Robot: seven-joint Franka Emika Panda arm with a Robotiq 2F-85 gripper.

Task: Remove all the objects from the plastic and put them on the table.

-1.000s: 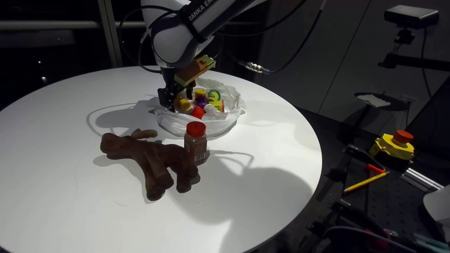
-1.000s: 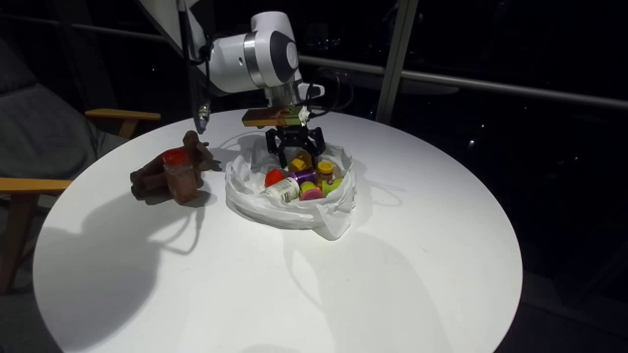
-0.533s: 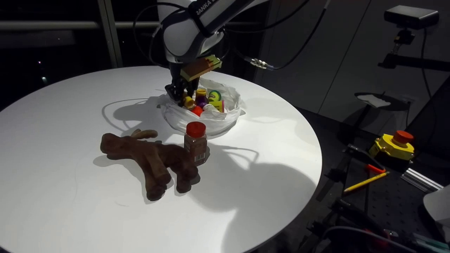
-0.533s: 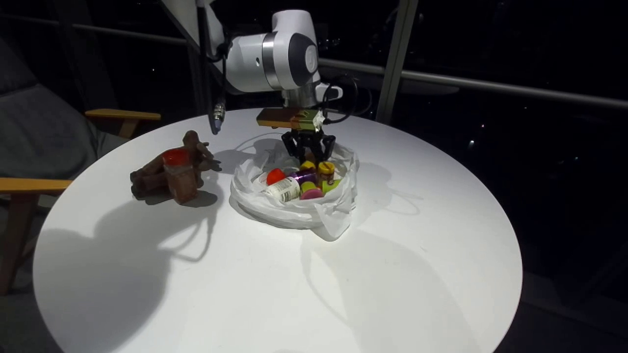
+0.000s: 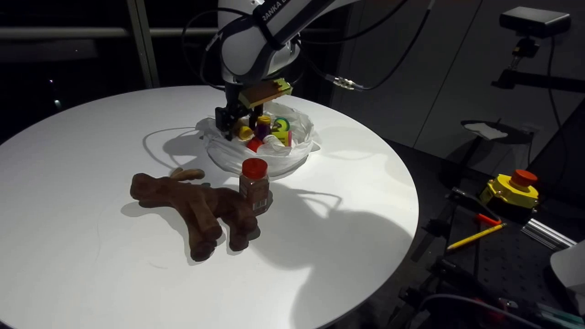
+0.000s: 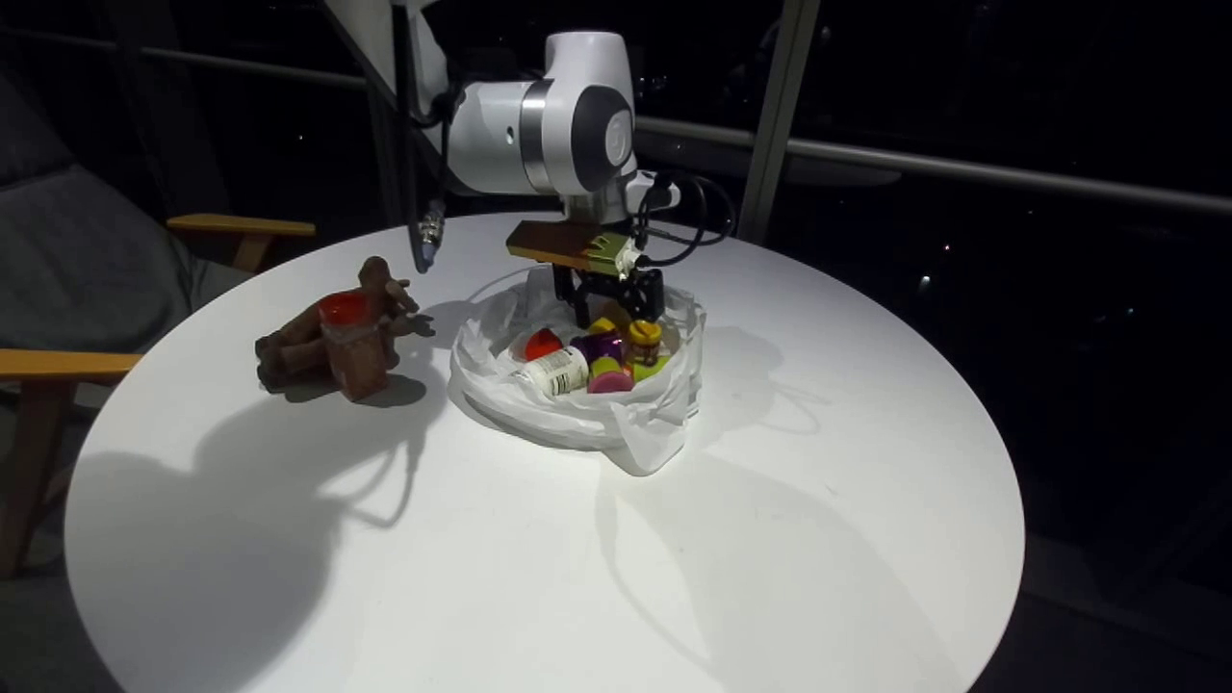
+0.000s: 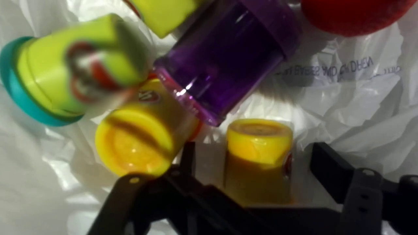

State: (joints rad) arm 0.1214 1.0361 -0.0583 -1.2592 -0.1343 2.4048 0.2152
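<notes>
2 out, at least 7 to go

Prog.: early, I'd judge. The plush (image 5: 194, 201) and shaker (image 5: 255, 188) sit on the bench (image 5: 137, 283), outside the bag (image 6: 539, 421) and on the same side of it, so those 2 prob. count as done. The rest is in the bag, so most of the job's left.

The gripper (image 7: 253, 151) is down at the bag w/ its jaws wide apart, a yellow tub (image 7: 259, 160) btwn them; gaps show on both sides of it, so nothing's held yet. That tub's prob. next out.

Count, outside the bag: 1 plush, 1 shaker. Inside the bag: 2 yellow tubs, 2 lime tubs (image 7: 55, 71) (1 teal-lidded, 1 pink-lidded), 1 purple jar (image 7: 225, 62), 1 red pc (image 7: 356, 13), 1 white btl (image 6: 558, 372). Others may be hidden under these, can't tell, so 7's a min.
</notes>
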